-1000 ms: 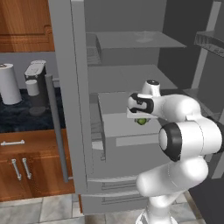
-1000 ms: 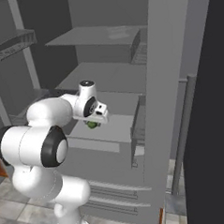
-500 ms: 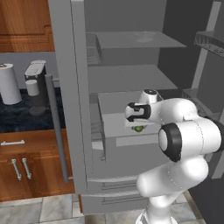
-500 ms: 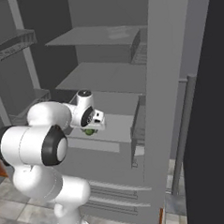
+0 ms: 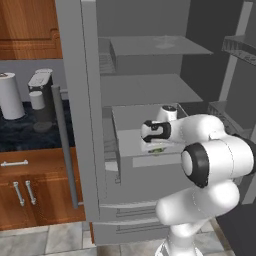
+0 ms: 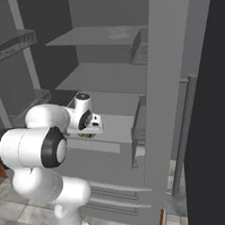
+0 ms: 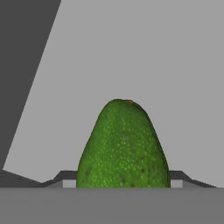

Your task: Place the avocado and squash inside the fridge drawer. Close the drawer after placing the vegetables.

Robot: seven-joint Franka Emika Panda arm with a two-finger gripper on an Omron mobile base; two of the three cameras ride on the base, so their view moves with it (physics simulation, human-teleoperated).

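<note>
The avocado (image 7: 123,146) is a glossy green, pear-shaped lump that stands between my two dark fingertips (image 7: 65,176) in the hand view, over a flat grey surface. My gripper (image 5: 156,145) is shut on it and hangs low over the open fridge drawer (image 5: 148,172), just behind the flat front panel. From the left base only a green sliver of the avocado (image 5: 158,149) peeks out under the hand. From the right base the gripper (image 6: 89,130) and the avocado (image 6: 86,134) sit at the left side of the fridge drawer (image 6: 106,163). The squash is out of view.
Flat grey shelves (image 5: 150,87) lie above the drawer and flat-fronted drawers (image 5: 130,212) below it. The open fridge door with its long handle (image 5: 64,145) stands at the left. A paper towel roll (image 5: 10,95) and a coffee machine (image 5: 41,95) sit on the dark counter.
My hand has come down with the avocado, from above the drawer to low at its rim. Nothing else has moved.
</note>
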